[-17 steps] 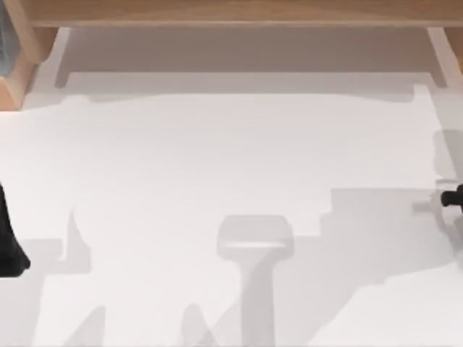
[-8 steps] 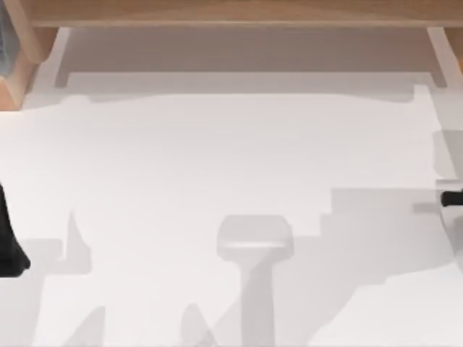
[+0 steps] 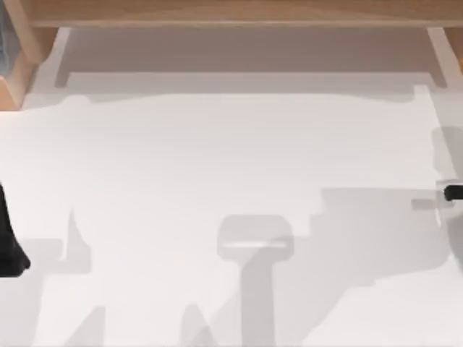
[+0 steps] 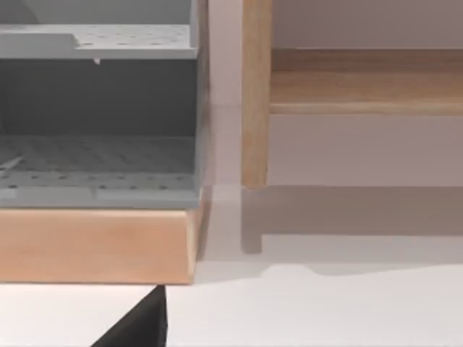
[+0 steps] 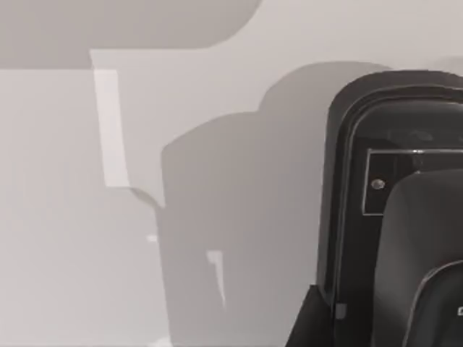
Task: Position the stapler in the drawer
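The stapler shows large at the right of the right wrist view. The drawer [image 4: 98, 166] shows in the left wrist view as a grey perforated tray inside a light wooden cabinet [image 4: 94, 246], and a sliver of that cabinet [image 3: 11, 65] sits at the table's far left corner. My left arm [image 3: 9, 238] is a dark shape at the left edge of the table. A small black tip of my right arm [image 3: 454, 193] pokes in at the right edge. In the right wrist view the dark rounded stapler [image 5: 394, 217] with a screwed plate stands over the white table.
A long wooden shelf [image 3: 239, 14] runs along the far edge of the white table [image 3: 231, 159], and its wooden post [image 4: 256, 94] stands beside the cabinet. Grey shadows of the arms and camera lie across the near half.
The black tip of my right arm has slid slightly farther toward the right edge and a little up. Its shadow has shifted with it. My left arm has not moved.
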Controlling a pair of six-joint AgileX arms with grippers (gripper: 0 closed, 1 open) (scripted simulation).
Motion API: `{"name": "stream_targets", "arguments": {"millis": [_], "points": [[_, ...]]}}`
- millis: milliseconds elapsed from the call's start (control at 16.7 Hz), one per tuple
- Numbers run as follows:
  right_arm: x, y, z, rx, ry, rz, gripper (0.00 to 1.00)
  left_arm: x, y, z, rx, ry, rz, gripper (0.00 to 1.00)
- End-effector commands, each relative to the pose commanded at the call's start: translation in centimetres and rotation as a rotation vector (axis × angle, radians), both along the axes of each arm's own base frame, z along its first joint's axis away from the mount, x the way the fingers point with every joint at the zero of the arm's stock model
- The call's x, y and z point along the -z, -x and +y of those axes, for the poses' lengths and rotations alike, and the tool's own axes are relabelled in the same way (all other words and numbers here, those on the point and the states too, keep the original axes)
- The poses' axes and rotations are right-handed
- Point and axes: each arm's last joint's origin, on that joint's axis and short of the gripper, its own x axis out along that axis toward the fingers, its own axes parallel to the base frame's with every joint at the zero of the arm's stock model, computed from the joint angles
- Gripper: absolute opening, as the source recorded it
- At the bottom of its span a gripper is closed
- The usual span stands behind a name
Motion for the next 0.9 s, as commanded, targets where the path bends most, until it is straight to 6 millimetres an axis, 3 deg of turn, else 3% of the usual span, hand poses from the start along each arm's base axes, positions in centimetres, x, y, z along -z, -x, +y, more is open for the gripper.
{"name": "stream_targets", "arguments": {"millis": [180,420,540,720,900], "points": [[-1.5,0.0,0.0,0.0,0.0,-0.001,0.0,0.0,0.0,0.0,0.0,0.0,0.0,1.0],[-1.4,0.0,0.0,0.001,0.0,0.002,0.0,0.0,0.0,0.0,0.0,0.0,0.0,1.0],[-2.2,-0.4,0.6,-0.033,-0.008,-0.013,0.0,0.0,0.0,0.0,0.0,0.0,0.0,1.0],[-5.6,-1.8,1.9,-0.139,-0.027,-0.09,0.0,0.0,0.0,0.0,0.0,0.0,0.0,1.0],[-10.4,-3.8,2.3,-0.241,-0.035,-0.21,0.0,0.0,0.0,0.0,0.0,0.0,0.0,1.0]]}}
